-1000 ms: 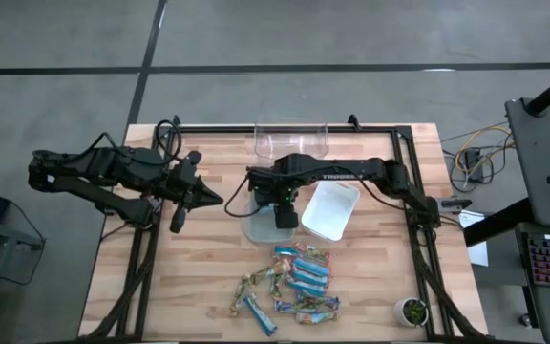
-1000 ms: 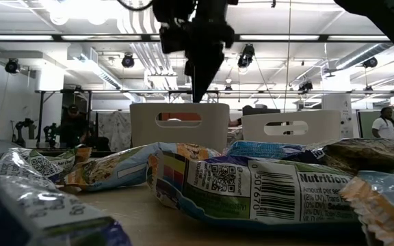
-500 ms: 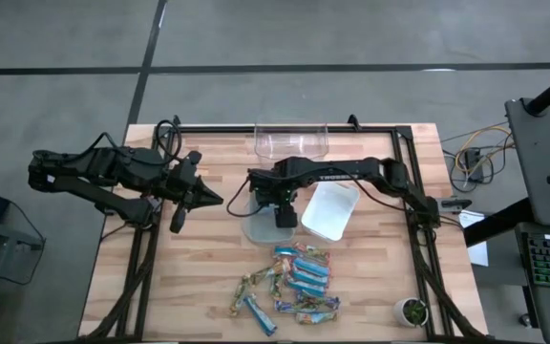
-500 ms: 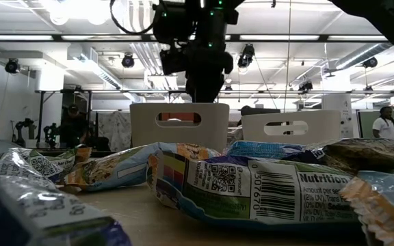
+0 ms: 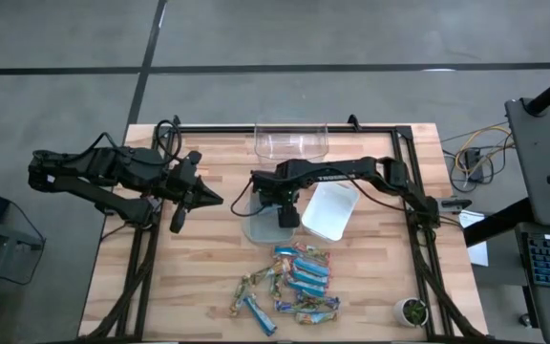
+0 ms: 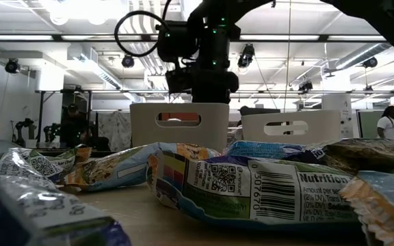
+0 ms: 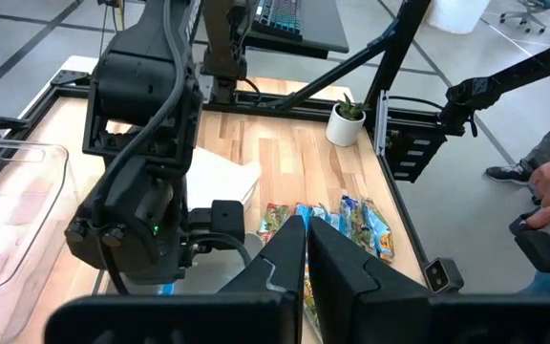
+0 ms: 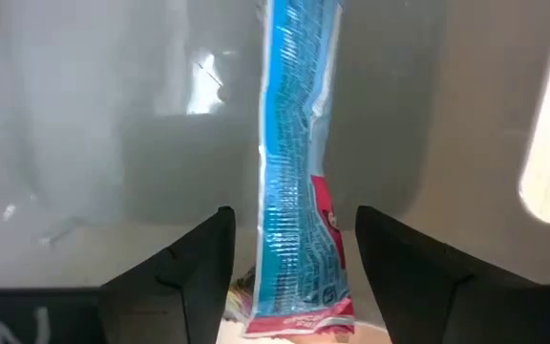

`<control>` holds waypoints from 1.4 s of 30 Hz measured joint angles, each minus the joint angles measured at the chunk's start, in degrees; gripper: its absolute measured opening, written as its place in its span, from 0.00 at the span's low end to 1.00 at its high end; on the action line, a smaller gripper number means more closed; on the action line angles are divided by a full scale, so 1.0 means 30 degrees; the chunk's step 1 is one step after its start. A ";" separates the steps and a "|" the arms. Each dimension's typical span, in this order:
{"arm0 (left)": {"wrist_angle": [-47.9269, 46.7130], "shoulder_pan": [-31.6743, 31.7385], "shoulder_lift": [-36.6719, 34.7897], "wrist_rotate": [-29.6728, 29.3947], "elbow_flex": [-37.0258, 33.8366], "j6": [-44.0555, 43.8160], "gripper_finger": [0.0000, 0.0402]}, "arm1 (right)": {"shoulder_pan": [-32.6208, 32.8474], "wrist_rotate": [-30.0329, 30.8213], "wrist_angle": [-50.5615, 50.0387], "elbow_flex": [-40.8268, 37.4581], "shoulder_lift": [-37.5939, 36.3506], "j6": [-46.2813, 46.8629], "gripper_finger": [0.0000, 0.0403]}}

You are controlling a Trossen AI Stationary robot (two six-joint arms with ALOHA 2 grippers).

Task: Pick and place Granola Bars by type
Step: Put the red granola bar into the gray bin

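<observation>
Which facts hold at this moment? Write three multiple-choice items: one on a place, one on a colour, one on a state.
1. Where is the right gripper?
A. Over the grey bin
B. Over the loose pile of bars
C. Over the clear bin

2. What colour is the granola bar between the right gripper's fingers?
A. Greenish-gold
B. Blue
C. Plain white

3. How is the left gripper?
A. Shut, holding nothing
B. Wide open
C. Shut on a bar

Answers:
1. A, the high view shows it above the grey bin, away from the pile.
2. B, the right wrist view shows a blue wrapper between the spread fingers.
3. A, the left wrist view shows its fingers pressed together with nothing between them.
</observation>
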 joint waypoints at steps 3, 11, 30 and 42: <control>0.0000 0.0006 0.0000 -0.0007 0.0000 0.0000 0.00 | -0.0015 -0.0001 0.0057 -0.0054 0.0000 0.0078 0.44; -0.0002 0.0003 0.0000 -0.0007 0.0000 0.0004 0.00 | -0.0015 -0.0072 0.0059 -0.0085 0.0000 0.0071 0.18; 0.0000 0.0001 0.0000 -0.0015 0.0000 0.0270 0.00 | 0.0292 -0.1744 -0.0628 -0.0085 -0.2946 -0.8762 0.10; 0.0000 0.0002 0.0000 -0.0013 0.0000 0.0282 0.00 | 0.0612 -0.1433 0.1620 -0.0085 -0.3504 -1.8544 0.09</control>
